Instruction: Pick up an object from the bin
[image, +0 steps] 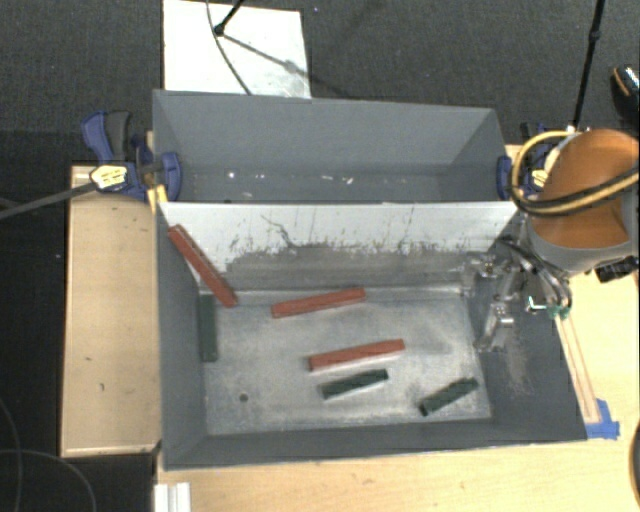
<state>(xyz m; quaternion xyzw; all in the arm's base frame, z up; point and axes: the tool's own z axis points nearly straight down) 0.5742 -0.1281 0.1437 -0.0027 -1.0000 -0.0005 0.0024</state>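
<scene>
Lying nearest gripper (492, 338), dark green bar (448, 396)

1. In the bin (260, 410), a leaning bar (200, 265) rests on the left wall, with a left bar (207, 326) at its foot.
2. A back bar (318, 302) lies mid-rear.
3. A middle bar (356, 355) lies before it, with a front bar (353, 384) just before that.
4. A right bar (448, 396) lies front right, with the gripper (492, 335) behind it.

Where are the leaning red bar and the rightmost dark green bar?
leaning red bar (203, 267): camera view, its middle.
rightmost dark green bar (448, 396): camera view, its middle.
</scene>
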